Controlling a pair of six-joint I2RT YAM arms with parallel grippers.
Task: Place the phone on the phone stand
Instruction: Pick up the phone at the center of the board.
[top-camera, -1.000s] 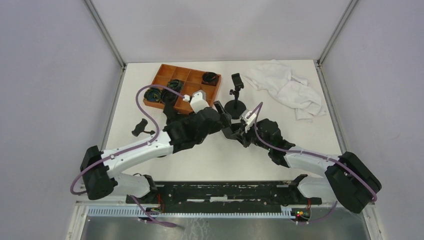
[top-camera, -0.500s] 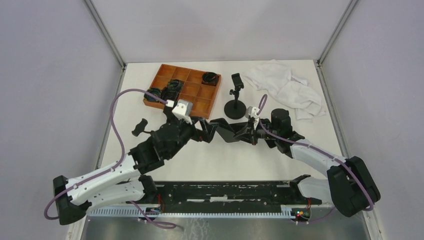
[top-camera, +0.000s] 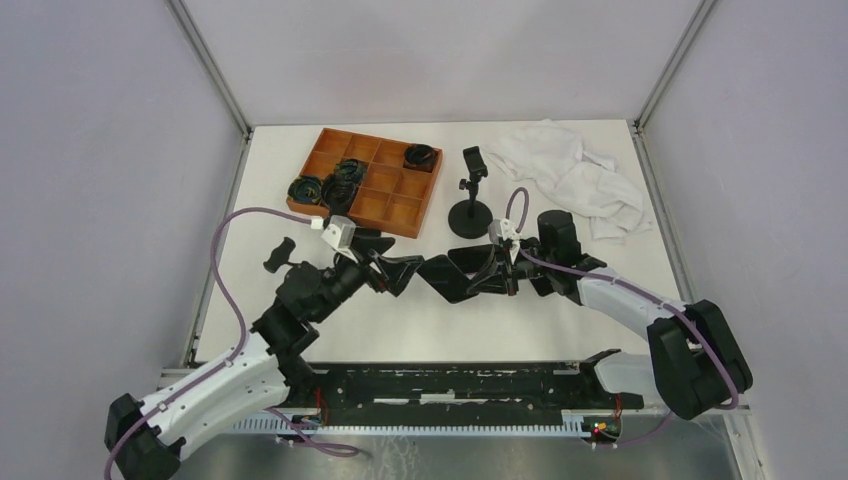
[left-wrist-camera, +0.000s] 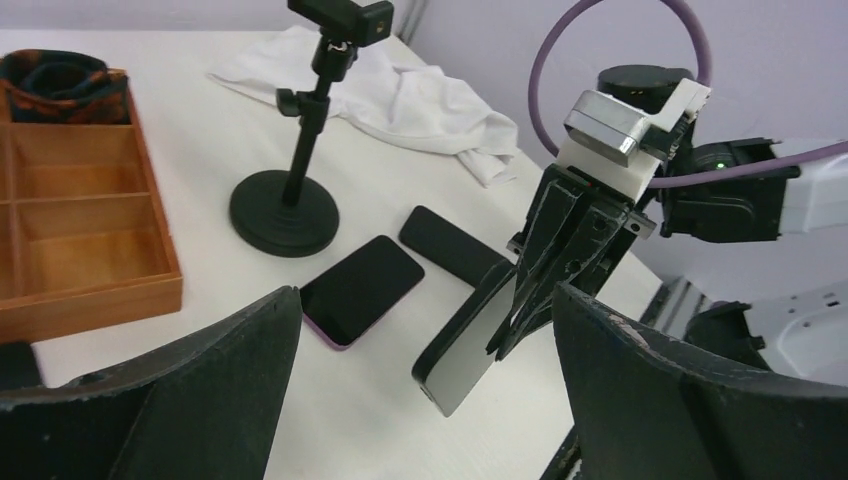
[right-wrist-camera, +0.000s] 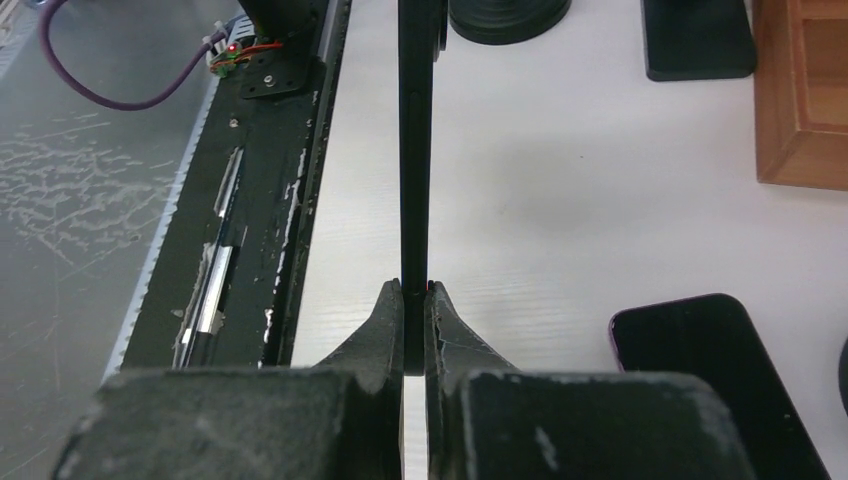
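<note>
Top view looks steeply down over the whole table (top-camera: 440, 330); the left wrist view faces the raised phone (left-wrist-camera: 468, 350) closely, the right one sees it edge-on.

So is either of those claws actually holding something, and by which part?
Yes. The right gripper holds a phone, pinched across its flat faces near one end. The left gripper is open and holds nothing.

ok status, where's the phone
Right jaws shut on phone, not yet on stand. Left jaws open, empty. Two spare phones lie by stand base.
</note>
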